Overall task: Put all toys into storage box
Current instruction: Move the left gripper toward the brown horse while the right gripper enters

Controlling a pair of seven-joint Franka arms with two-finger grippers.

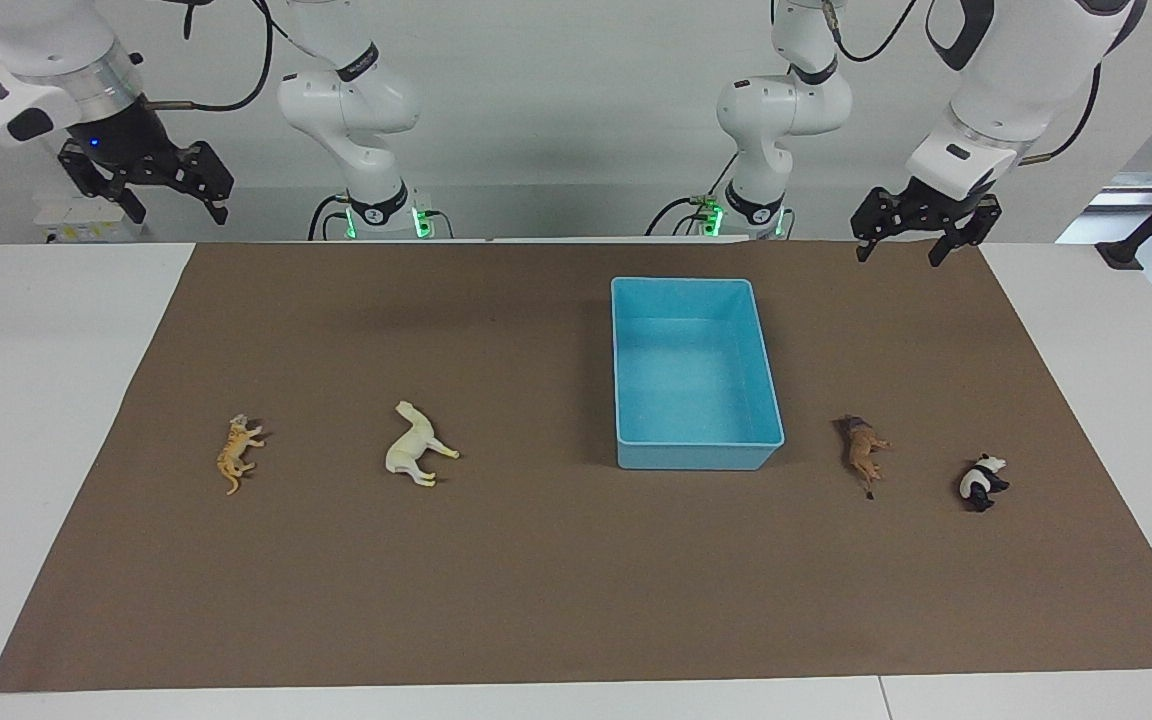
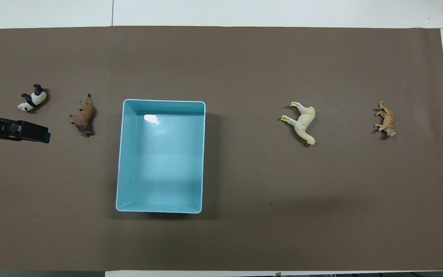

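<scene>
Toys lie on their sides in a row across the brown mat (image 1: 556, 590), none yet in the blue storage box (image 1: 696, 462): the panda (image 1: 982, 482) and lion (image 1: 865, 450) toward the left arm's end, the horse (image 1: 417, 443) and tiger (image 1: 236, 452) toward the right arm's end. The left gripper (image 1: 920, 238) hangs released over the mat's edge by the robots, so the panda lies forward of it. The lion's long axis runs toward the robots. The right gripper (image 1: 164, 192), also spread, waits off the mat. In the overhead view the right gripper is cut off.
</scene>
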